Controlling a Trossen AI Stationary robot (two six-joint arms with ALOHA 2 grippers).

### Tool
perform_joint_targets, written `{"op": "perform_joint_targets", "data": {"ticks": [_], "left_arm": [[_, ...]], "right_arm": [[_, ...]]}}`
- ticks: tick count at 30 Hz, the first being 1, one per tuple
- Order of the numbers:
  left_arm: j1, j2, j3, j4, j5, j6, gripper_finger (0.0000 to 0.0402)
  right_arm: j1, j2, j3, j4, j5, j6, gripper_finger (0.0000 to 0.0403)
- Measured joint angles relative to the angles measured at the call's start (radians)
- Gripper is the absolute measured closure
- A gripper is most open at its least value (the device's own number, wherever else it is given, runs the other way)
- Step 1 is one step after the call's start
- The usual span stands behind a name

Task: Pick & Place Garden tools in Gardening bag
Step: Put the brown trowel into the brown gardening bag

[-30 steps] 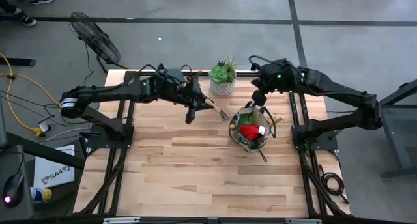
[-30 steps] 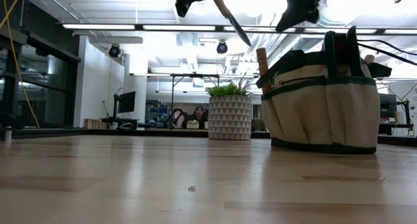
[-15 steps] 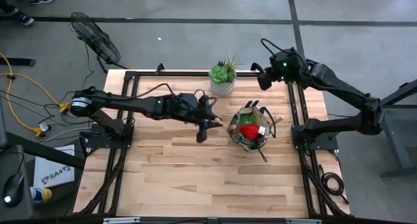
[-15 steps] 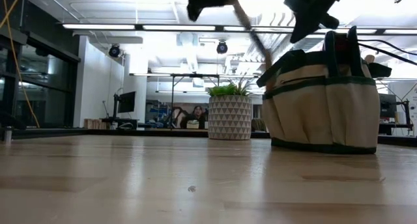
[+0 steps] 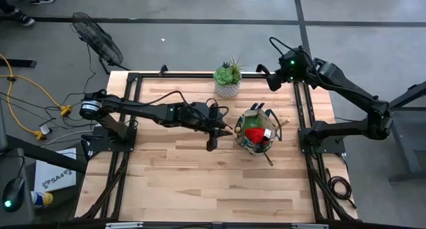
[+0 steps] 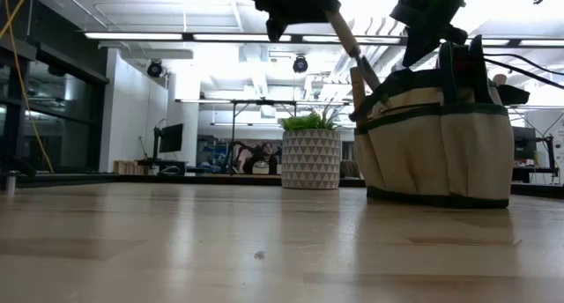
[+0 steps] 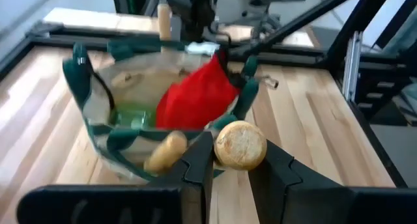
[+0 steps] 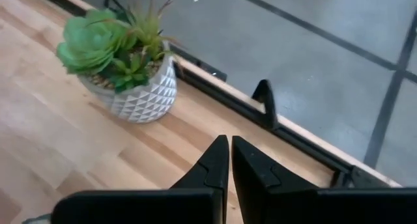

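We see left gripper jaws clamped on wooden-handled metal trowel, just left of round khaki fabric gardening bag at counter centre-right. We judge tool rigid, light; bag soft-sided. Right gripper jaws closed, empty, far edge.

Soft khaki cloth gardening bag – dark green trim, matt wooden tool handle, pale planked wood table

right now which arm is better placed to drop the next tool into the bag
Left. The left pincer is shut on a wooden-handled tool right at the rim of the gardening bag. The right pincer is shut, empty, raised over the table's far edge near the succulent.
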Motion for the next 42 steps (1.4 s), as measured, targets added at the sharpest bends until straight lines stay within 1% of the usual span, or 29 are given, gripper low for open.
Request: {"op": "perform_joint_targets", "data": {"ticks": [3,9,11,12,14,16,19,22,25,31,37,42], "left_arm": [[0.000,0.019,0.002,0.020,-0.011,0.008,0.0336],[0.000,0.039,0.002,0.037,-0.020,0.030,0.0336],[0.000,0.057,0.000,0.056,-0.024,0.030,0.0336],[0.000,0.069,0.002,0.080,-0.031,0.029,0.0336],[0.000,0.074,0.000,0.067,-0.053,0.009,0.0336],[0.000,0.087,0.001,0.087,-0.066,-0.007,0.0336],[0.000,0.096,-0.001,0.064,-0.071,-0.030,0.0336],[0.000,0.104,0.002,0.083,-0.072,-0.045,0.0336],[0.000,0.113,0.000,0.072,-0.073,-0.098,0.0336],[0.000,0.139,0.000,0.105,-0.091,-0.202,0.0336],[0.000,0.173,0.001,0.196,-0.095,-0.211,0.0336],[-0.006,0.186,0.000,0.227,-0.077,-0.214,0.0336]], "right_arm": [[0.000,0.000,0.000,-0.007,-0.025,0.001,0.0393],[0.001,0.000,0.000,-0.023,-0.152,-0.006,0.0393],[0.003,0.000,0.000,-0.025,-0.179,-0.006,0.0393],[0.003,0.000,0.000,-0.025,-0.182,-0.005,0.0393],[0.003,-0.005,0.000,-0.031,-0.184,0.005,0.0393],[0.008,-0.017,0.000,-0.036,-0.200,0.013,0.0393],[0.010,-0.042,0.000,-0.041,-0.204,0.013,0.0393],[0.010,-0.080,0.000,-0.048,-0.207,0.015,0.0393],[0.010,-0.123,0.000,-0.054,-0.209,0.029,0.0393],[0.009,-0.198,0.000,-0.067,-0.207,0.032,0.0393],[0.009,-0.228,0.000,-0.093,-0.205,0.079,0.0393],[0.010,-0.230,0.000,-0.116,-0.205,0.080,0.0393]]}}
